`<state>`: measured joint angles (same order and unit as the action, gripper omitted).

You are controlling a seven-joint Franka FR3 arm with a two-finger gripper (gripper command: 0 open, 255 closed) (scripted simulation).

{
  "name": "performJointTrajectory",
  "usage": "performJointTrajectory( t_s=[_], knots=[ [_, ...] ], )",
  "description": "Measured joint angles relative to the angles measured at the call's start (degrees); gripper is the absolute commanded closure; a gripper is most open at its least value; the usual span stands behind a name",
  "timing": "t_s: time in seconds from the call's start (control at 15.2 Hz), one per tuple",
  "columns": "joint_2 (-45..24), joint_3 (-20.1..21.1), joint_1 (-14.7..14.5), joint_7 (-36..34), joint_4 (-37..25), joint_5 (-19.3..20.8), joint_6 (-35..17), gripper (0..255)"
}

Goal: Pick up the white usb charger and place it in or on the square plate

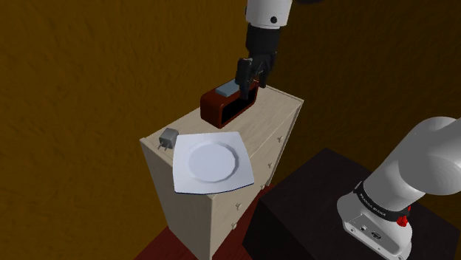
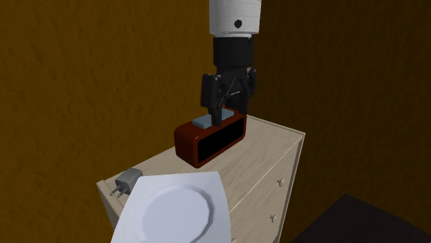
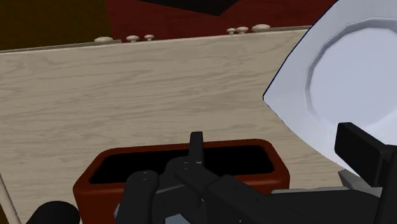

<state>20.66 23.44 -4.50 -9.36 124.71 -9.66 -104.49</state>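
Note:
The usb charger [image 1: 169, 139] is a small pale grey block with two prongs, lying at the corner of the dresser top beside the plate; it also shows in the second exterior view [image 2: 126, 183]. The white square plate [image 1: 213, 162] [image 2: 176, 210] [image 3: 356, 83] lies flat and overhangs the dresser's front edge. My black gripper [image 1: 249, 80] [image 2: 226, 103] hangs open just above a red-brown box, well away from the charger, with nothing between its fingers. In the wrist view one finger [image 3: 364, 156] stands over the plate's edge.
The red-brown open-fronted box [image 1: 227, 103] [image 2: 209, 138] [image 3: 184, 165], with a grey-blue patch on top, sits at the back of the light wooden dresser [image 1: 273, 118] [image 2: 273, 148]. Brown walls stand behind. My dark stand [image 1: 310, 214] is beside the dresser.

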Motion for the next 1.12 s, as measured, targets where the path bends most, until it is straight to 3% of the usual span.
performJointTrajectory(
  t_s=[0.59,0.92,1.12],
  knots=[
    [-18.55,8.13,-1.37,-12.03,-10.73,8.18,-7.39,0],
    [-31.1,9.8,-4.42,-19.05,-19.74,16.23,-9.04,0],
    [-38.27,9.85,-7.92,-23.28,-26.06,20.79,-8.66,0]
  ],
)
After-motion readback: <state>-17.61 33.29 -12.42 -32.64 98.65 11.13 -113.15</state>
